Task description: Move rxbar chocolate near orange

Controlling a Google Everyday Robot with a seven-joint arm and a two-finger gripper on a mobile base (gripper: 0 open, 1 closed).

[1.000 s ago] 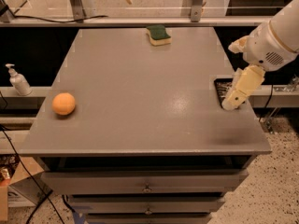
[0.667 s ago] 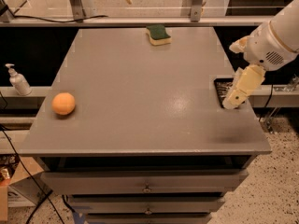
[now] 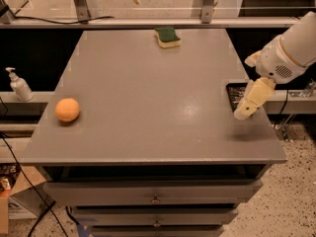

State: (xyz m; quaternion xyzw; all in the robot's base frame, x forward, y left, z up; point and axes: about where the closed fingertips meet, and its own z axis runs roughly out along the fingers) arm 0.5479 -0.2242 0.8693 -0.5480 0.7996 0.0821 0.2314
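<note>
The orange (image 3: 67,109) sits near the left edge of the grey table (image 3: 148,98). The rxbar chocolate (image 3: 235,94), a black bar, lies at the table's right edge and is partly hidden behind my gripper. My gripper (image 3: 247,108) hangs from the white arm (image 3: 289,53) at the right side of the table. It is just over the near end of the bar and points down toward the tabletop. The orange is far to the left of the gripper, across the whole table.
A green-and-yellow sponge (image 3: 167,36) lies at the back middle of the table. A soap dispenser (image 3: 19,86) stands on a ledge to the left, below table level. Drawers (image 3: 155,196) run under the front edge. A metal frame stands behind the table.
</note>
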